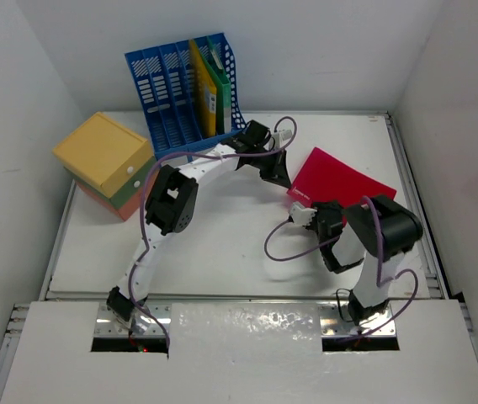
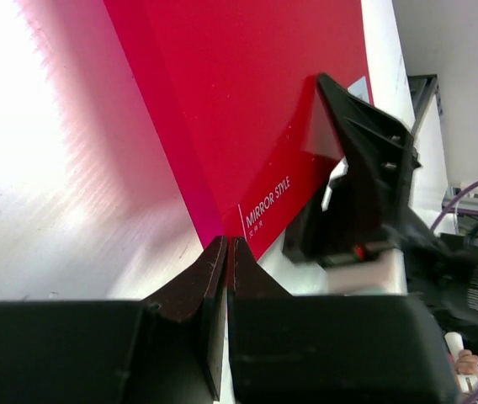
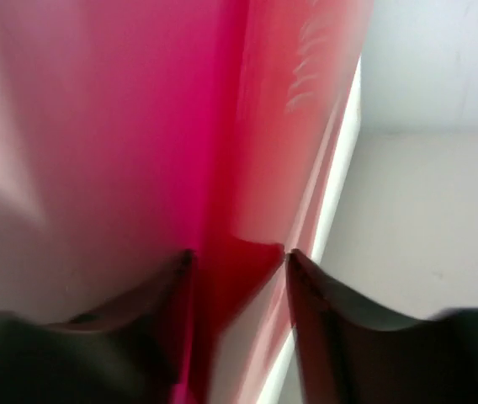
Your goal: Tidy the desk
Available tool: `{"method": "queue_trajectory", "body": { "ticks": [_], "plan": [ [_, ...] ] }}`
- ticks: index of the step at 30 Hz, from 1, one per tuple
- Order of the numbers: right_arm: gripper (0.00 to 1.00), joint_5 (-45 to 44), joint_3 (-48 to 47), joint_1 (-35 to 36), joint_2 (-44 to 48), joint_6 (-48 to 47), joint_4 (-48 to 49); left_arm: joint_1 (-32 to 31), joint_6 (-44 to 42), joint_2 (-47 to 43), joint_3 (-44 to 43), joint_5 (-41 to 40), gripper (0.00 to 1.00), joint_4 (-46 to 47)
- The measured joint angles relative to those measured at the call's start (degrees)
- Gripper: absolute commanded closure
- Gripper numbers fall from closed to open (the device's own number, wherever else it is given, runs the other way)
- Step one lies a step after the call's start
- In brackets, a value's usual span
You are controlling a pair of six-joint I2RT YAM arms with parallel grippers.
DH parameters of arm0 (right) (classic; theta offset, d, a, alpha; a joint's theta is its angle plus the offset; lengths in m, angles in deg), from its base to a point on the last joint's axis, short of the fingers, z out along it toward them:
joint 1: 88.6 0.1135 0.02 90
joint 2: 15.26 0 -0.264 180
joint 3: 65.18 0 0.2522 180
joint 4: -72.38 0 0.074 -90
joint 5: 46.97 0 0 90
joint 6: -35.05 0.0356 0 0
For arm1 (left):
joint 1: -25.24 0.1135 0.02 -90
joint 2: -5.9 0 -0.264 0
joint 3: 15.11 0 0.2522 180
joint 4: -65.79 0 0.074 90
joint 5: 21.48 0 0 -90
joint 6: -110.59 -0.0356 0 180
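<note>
A red notebook (image 1: 344, 181) marked "MIRROR STYLE" lies at the right of the white desk (image 1: 222, 244). My left gripper (image 1: 279, 178) reaches across to its left corner. In the left wrist view the jaws (image 2: 226, 244) are pressed together, with their tips at the notebook's (image 2: 247, 101) near corner. My right gripper (image 1: 300, 206) is at the notebook's near-left edge. In the right wrist view its jaws (image 3: 237, 257) straddle that edge, and the red cover (image 3: 247, 168) fills the gap. The right gripper also shows in the left wrist view (image 2: 348, 194), with one finger over the cover.
A blue slotted file rack (image 1: 184, 88) holding yellow and green folders stands at the back left. A yellow-green-orange drawer box (image 1: 104, 164) sits at the left edge. A metal rail (image 1: 411, 202) and a white wall run close to the notebook's right side.
</note>
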Motion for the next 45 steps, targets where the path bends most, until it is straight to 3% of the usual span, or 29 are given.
{"method": "queue_trajectory", "body": {
  "ticks": [5, 7, 11, 12, 14, 15, 17, 26, 33, 41, 45],
  "plan": [
    [0.75, -7.6, -1.8, 0.0, -9.7, -6.5, 7.8, 0.0, -1.0, 0.0, 0.0, -0.8, 1.0, -0.5],
    [1.0, -7.7, -1.5, 0.1, -9.2, -5.9, 7.8, 0.0, -1.3, 0.0, 0.0, -1.1, 1.0, -0.8],
    [1.0, -8.0, -1.2, 0.0, -4.5, -4.3, 6.0, 0.0, -2.3, -0.2, -0.2, -1.2, 1.0, -1.8],
    [1.0, -8.1, -1.2, 0.0, -3.5, -4.2, 5.3, 0.0, -2.6, -0.3, -0.4, -1.3, 0.92, -2.0],
    [1.0, -8.3, -1.1, 0.0, -0.9, -3.4, 3.3, 0.0, -4.2, -0.5, -1.4, -1.9, 0.57, -2.8],
    [1.0, -8.4, -1.1, 0.0, 0.7, -2.7, 2.4, 0.0, -5.2, -0.6, -2.3, -2.6, 0.27, -3.7],
    [1.0, -8.3, -1.1, 0.0, 5.3, -0.3, -1.1, 0.3, -7.0, -1.1, -4.4, -4.5, 0.01, -5.6],
    [1.0, -2.7, -7.0, 0.1, 25.0, 11.7, -21.8, 4.0, -11.6, -15.3, -8.5, -15.5, 0.0, -11.8],
    [1.0, 1.2, -12.4, 0.1, 33.3, 20.1, -35.6, 8.3, -17.6, -35.1, -9.6, -29.0, 0.0, -12.3],
    [1.0, 9.7, -28.3, 0.0, 37.2, 31.9, -46.5, 9.4, -25.2, -55.7, -1.3, -43.1, 0.01, -10.3],
    [1.0, 13.6, -40.8, 0.1, 35.7, 38.0, -47.4, 18.8, -26.8, -59.7, 3.9, -43.8, 0.0, -9.9]
  ]
}}
